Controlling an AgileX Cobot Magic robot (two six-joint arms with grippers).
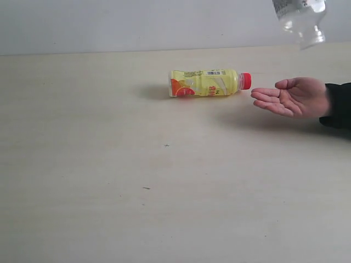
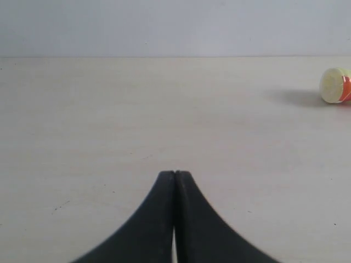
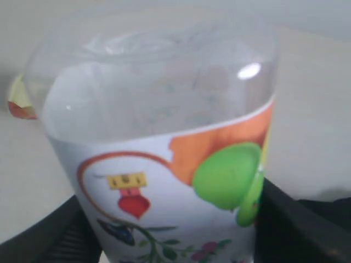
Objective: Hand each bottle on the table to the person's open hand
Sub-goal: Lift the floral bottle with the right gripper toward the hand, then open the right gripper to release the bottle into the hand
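One clear bottle (image 3: 153,109) clamped in right tool (image 3: 175,238), left tool (image 2: 175,175) closed

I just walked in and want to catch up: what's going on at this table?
The robot's right hand grips a clear bottle with a pictured label, held up in the air above a person's open palm. It has not been handed over yet. A yellow bottle lies on its side on the table, untouched, with its red cap pointing toward the palm. The left hand is shut and empty, low over the table.
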